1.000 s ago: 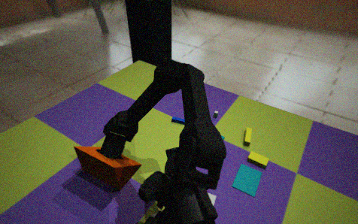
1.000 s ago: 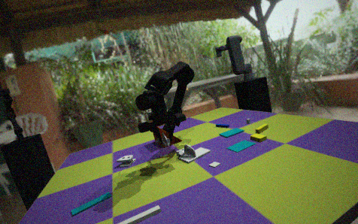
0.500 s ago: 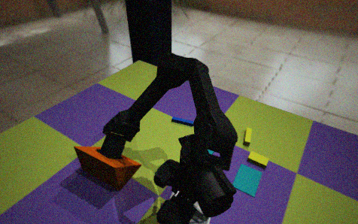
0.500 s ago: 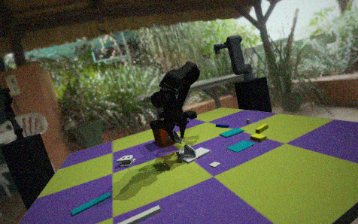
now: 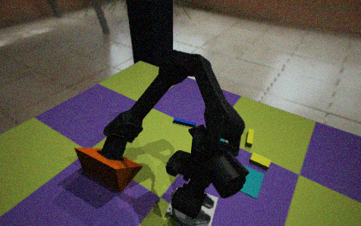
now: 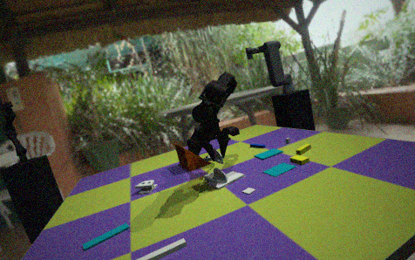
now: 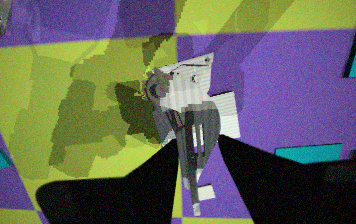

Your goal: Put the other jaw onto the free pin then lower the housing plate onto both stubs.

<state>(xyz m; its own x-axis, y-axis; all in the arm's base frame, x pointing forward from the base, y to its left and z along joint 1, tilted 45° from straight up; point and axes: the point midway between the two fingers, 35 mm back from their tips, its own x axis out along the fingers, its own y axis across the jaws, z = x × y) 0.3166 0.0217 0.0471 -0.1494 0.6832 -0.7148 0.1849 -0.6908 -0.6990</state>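
My gripper [image 7: 197, 141] [image 6: 219, 159] is shut on a grey toothed jaw [image 7: 205, 110], its gear end at upper left and its long tip toward the camera. The held jaw hangs above the white base [image 7: 205, 85] [image 6: 234, 178], over which its gear end overlaps in the wrist view. The other jaw [image 6: 219, 176] lies on the base; the held jaw mostly hides it in the wrist view. The free pin's fit under the held jaw cannot be made out. The white housing plate [image 6: 146, 184] lies apart, left of the base in the exterior view.
An orange wedge-shaped block [image 5: 110, 167] [image 6: 188, 160] stands near the base, with part of the arm above it. Teal plates [image 5: 253, 183] [image 6: 279, 169], yellow blocks [image 5: 260, 161] [image 6: 299, 159] and a blue bar [image 5: 184, 122] lie beyond. A small white tile [image 6: 248, 190] [image 7: 206, 192] lies near the base.
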